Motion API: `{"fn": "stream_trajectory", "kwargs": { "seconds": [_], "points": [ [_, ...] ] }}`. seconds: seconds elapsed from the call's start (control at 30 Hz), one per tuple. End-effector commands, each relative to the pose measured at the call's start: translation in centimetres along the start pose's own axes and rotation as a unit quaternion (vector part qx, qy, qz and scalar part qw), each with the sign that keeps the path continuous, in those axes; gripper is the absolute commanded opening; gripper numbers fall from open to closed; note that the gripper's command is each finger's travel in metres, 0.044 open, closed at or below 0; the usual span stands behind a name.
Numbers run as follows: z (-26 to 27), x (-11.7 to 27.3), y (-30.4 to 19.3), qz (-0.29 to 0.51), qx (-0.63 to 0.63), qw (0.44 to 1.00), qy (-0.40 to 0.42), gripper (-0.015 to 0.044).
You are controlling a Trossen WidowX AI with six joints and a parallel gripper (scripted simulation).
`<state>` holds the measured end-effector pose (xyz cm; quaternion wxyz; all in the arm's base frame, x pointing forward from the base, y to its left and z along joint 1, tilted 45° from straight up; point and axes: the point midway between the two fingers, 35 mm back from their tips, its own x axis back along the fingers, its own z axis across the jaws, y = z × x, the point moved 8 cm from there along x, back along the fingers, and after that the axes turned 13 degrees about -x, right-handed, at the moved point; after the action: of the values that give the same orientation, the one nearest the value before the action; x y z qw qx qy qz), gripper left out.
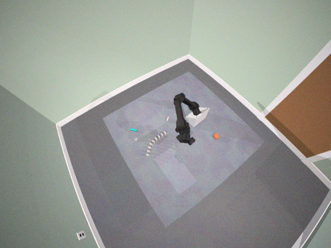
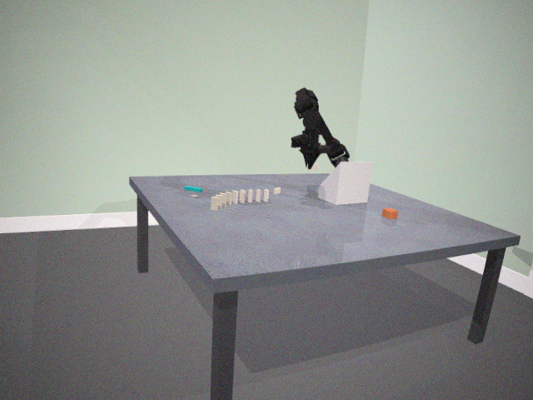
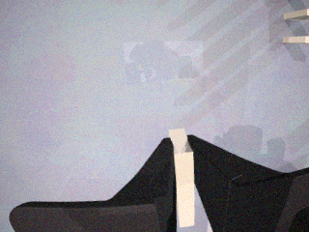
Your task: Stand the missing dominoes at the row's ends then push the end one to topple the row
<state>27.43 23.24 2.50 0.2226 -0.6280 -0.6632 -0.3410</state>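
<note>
The gripper (image 1: 188,140) (image 2: 309,166) (image 3: 178,143) is clamped on a domino (image 2: 315,166) (image 3: 185,188), with one finger against each side of the piece. The held domino is raised above the table (image 1: 222,157) (image 2: 301,232) (image 3: 87,106). The row (image 1: 153,141) (image 2: 235,197) (image 3: 295,40) comprises nine upright dominoes set along a curve; the held domino is apart from it. Two pieces are visible at the upper right edge of the wrist view. A loose domino (image 1: 167,118) (image 2: 276,190) lies on the table near one end of the row. The cyan bar (image 1: 133,129) (image 2: 193,188) lies on the opposite side of the row from the orange block (image 1: 215,136) (image 2: 390,213). A small pale piece (image 1: 135,139) (image 2: 194,196) is located near the bar. The white housing (image 1: 199,118) (image 2: 355,182) stands at the arm's base, between the loose domino and the orange block.
</note>
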Motion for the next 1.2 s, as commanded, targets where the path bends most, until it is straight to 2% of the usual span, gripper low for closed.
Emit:
{"fn": "stream_trajectory", "kwargs": {
  "seconds": [0.0, 0.17, 0.23, 0.67, 1.17],
  "points": [
    [6.5, -0.9, -2.4, 0.007, 0.303, 0.953, -0.002, 0.0022],
    [9.7, -1.6, -4.1, 0.008, 0.447, 0.895, -0.003, 0.0022],
    [10.2, -1.7, -4.4, 0.008, 0.469, 0.883, -0.003, 0.0022],
    [10.3, -2.0, -4.4, 0.007, 0.468, 0.884, 0.002, 0.0022],
    [11.8, -6.9, -4.7, -0.019, 0.452, 0.884, 0.117, 0.0022]
  ]
}}
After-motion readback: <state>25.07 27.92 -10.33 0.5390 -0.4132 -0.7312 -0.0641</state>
